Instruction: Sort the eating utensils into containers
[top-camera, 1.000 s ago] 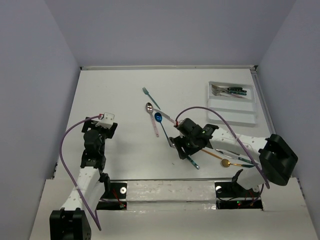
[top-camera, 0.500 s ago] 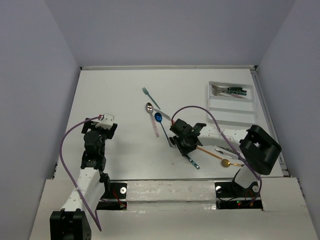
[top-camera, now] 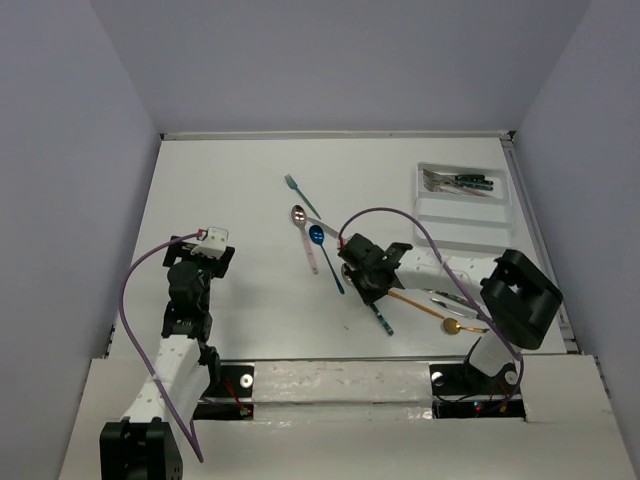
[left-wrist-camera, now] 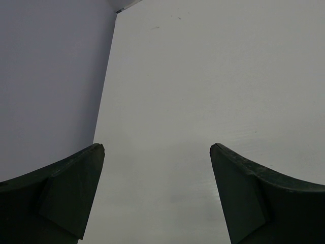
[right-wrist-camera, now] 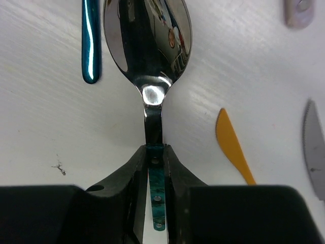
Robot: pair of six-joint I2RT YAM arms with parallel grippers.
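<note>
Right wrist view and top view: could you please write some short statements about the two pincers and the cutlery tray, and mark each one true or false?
1. The right pincer is shut on the silver spoon with a teal handle. True.
2. The left pincer holds a fork. False: it is open, with nothing between its fingers.
3. The white rectangular plastic cutlery tray has utensils in its far compartment. True.
4. The spoon lies inside the tray. False: it is in the right pincer, well apart from the tray.
</note>
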